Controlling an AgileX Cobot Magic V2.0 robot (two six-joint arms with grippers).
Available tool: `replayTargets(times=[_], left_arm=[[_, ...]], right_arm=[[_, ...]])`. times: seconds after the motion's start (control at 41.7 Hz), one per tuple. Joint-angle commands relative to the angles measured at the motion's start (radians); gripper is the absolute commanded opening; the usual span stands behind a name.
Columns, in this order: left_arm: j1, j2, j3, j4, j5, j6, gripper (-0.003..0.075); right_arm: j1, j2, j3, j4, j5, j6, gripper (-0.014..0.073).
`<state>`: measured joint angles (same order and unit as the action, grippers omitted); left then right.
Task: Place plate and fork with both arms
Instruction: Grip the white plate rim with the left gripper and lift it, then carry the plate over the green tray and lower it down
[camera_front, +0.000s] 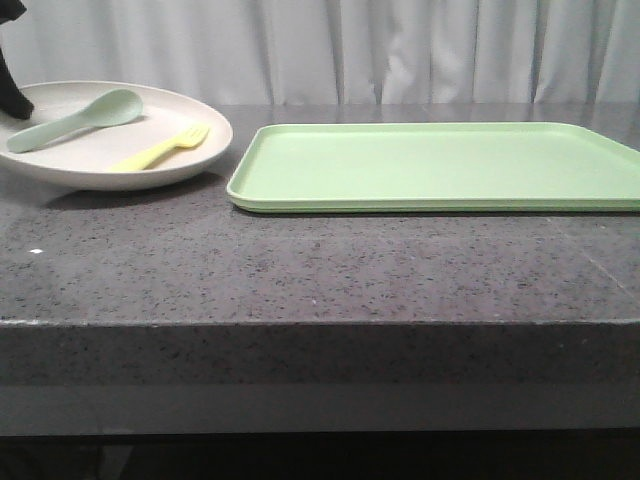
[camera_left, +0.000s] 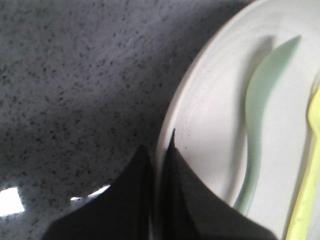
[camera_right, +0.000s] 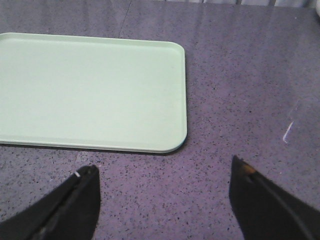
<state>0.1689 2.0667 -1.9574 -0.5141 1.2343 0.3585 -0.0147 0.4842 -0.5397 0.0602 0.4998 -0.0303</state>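
The cream-white plate (camera_front: 190, 150) sits on the dark stone table at the far left. The pale-yellow fork (camera_front: 160, 150) lies in it beside a grey-green spoon (camera_front: 80, 118). My left gripper (camera_left: 158, 139) is shut on the plate's rim (camera_left: 200, 100), one finger outside and one inside. Its dark tip shows at the plate's left edge in the front view (camera_front: 12, 95). The fork (camera_left: 310, 165) and spoon (camera_left: 257, 115) also show in the left wrist view. My right gripper (camera_right: 164, 166) is open and empty above bare table next to a corner of the tray. It is out of the front view.
A flat rectangular light-green tray (camera_front: 430, 165) lies empty right of the plate, also in the right wrist view (camera_right: 90, 90). The speckled table (camera_front: 300, 270) runs to a front edge near the camera. White curtains hang behind.
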Motion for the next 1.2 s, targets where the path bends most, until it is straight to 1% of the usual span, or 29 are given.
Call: replayTargets(times=[0.0, 0.12, 0.24, 0.36, 0.48, 0.576, 0.792, 0.912, 1.056, 1.176], left_arm=[[-0.005, -0.058, -0.053, -0.158, 0.037, -0.027, -0.0018], [-0.009, -0.058, -0.055, -0.282, 0.037, -0.043, -0.0018], [-0.033, -0.058, -0.055, -0.328, 0.033, -0.064, -0.0018], [-0.081, -0.058, -0.055, -0.326, 0.021, -0.098, -0.0018], [-0.153, -0.058, -0.055, -0.324, -0.017, -0.141, -0.0018], [-0.220, -0.058, -0.055, -0.309, -0.076, -0.184, -0.0018], [-0.393, -0.048, -0.057, -0.214, -0.227, -0.289, -0.0018], [-0.461, 0.003, -0.130, -0.179, -0.227, -0.352, -0.0018], [-0.529, 0.099, -0.281, -0.134, -0.196, -0.464, -0.0018], [-0.580, 0.173, -0.398, -0.080, -0.195, -0.567, -0.0018]], right_arm=[[0.001, 0.012, -0.034, -0.009, -0.068, -0.003, 0.0561], [0.001, 0.012, -0.034, -0.009, -0.068, -0.003, 0.0561], [0.001, 0.012, -0.034, -0.009, -0.068, -0.003, 0.0561], [0.001, 0.012, -0.034, -0.009, -0.068, -0.003, 0.0561], [0.001, 0.012, -0.034, -0.009, -0.068, -0.003, 0.0561], [0.001, 0.012, -0.034, -0.009, -0.068, -0.003, 0.0561], [0.001, 0.012, -0.034, -0.009, -0.060, -0.003, 0.0561], [0.001, 0.012, -0.034, -0.009, -0.054, -0.003, 0.0561], [0.001, 0.012, -0.034, -0.009, -0.044, -0.003, 0.0561], [0.001, 0.012, -0.034, -0.009, -0.037, -0.003, 0.0561]])
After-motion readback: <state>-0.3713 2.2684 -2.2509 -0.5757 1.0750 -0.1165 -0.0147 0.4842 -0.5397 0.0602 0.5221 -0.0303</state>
